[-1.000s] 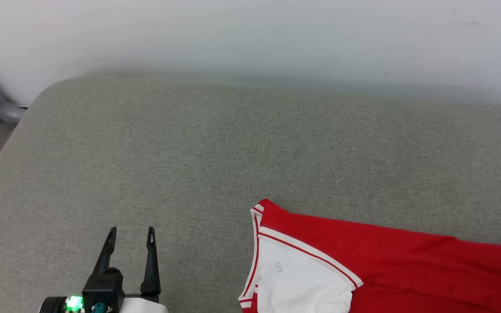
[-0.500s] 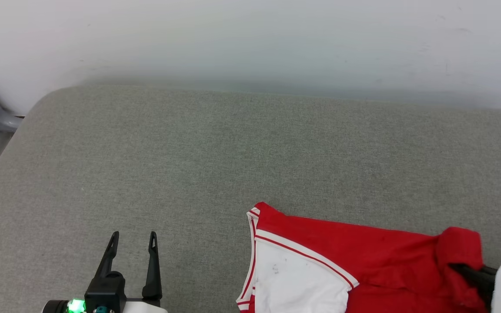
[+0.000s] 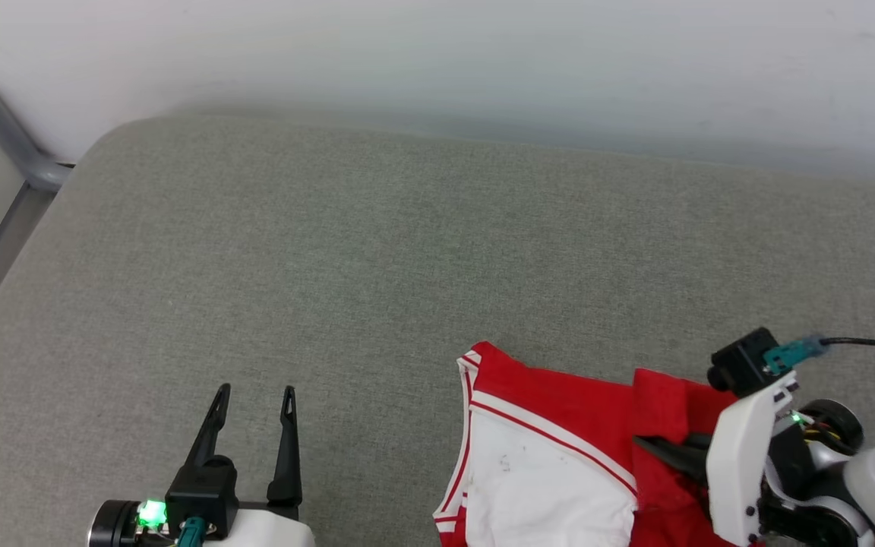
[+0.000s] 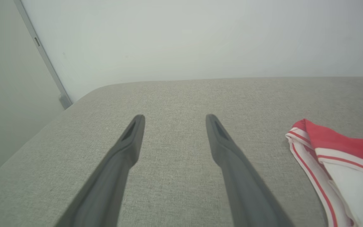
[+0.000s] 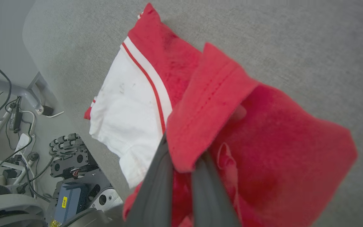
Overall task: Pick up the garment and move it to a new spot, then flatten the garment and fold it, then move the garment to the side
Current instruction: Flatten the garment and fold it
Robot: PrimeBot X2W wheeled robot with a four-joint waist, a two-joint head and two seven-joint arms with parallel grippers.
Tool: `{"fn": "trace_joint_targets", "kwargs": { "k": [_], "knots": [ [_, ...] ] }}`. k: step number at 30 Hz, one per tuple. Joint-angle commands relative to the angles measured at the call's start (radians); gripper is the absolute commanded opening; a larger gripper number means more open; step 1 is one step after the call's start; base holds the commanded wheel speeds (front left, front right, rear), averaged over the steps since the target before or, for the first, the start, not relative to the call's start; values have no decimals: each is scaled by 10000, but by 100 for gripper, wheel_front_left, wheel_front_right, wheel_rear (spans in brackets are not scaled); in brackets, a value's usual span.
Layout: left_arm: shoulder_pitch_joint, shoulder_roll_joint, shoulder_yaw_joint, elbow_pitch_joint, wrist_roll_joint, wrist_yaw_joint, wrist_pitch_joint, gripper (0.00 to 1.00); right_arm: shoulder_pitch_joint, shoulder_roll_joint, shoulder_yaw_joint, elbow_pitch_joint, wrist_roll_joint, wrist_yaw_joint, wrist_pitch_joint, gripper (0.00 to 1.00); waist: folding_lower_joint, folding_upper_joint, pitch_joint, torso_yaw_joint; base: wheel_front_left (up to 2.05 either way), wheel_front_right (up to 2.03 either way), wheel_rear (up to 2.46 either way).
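Left gripper (image 3: pixel 255 390): jaws spread wide with nothing between them. It's hanging over the front-left part of the cushion, fingers aimed at the cushion's far edge.
Cushion (image 3: pixel 377 251): grey woven fabric with a rounded far-left corner. Its left and middle stretches are just bare cloth.
Wall (image 3: pixel 437 53): plain and pale, right behind the cushion's far edge.
Garment (image 3: pixel 559 406): the red shirt, sitting on the front-right part of the cushion. One trimmed corner pokes toward the cushion's middle, and the rest is bunched up further right.
Sleeve (image 3: pixel 536 494): white with a few faint dark smudges and red-and-white striped trim. It lies flat by the cushion's front edge, on the shirt's side nearer the cushion's middle.
Red fold (image 5: pixel 206 104): a stitched hem of the shirt, lifted off the cushion and flopped over the dark fingers.
Right gripper (image 3: pixel 654 447): pinched tight on that red fold above the front-right part of the cushion, fingertips buried in the fabric.
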Motion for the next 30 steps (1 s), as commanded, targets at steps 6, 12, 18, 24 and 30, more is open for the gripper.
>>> {"fn": "trace_joint_targets", "kwargs": {
  "k": [6, 12, 18, 24, 30],
  "knots": [
    [-339, -91, -11, 57, 7, -130, -23, 100, -1151, 887, 1122, 716, -390, -9, -203, 0, -1, 0, 351, 437, 0, 0, 0],
    [-525, -177, -21, 122, 16, -156, -23, 100, -1873, 1560, 1875, 1915, -859, -9, -408, 0, -1, 0, 592, 692, 0, 0, 0],
    [-585, -225, -57, 159, 57, -154, -23, 100, -2156, 1877, 2331, 3212, -1064, -9, -655, 0, -1, 0, 711, 793, 0, 0, 0],
    [-341, -205, 65, 182, 108, -148, -21, 100, -2141, 1664, 2408, 3103, -1067, -9, -1770, 100, -1, 0, 396, 480, 0, 0, 0],
    [-152, -149, 153, 122, 113, -218, -21, 100, -1614, 1086, 1738, 2131, -1461, -9, -3494, 100, -1, 0, -25, -10, 0, 0, 0]
  ]
}}
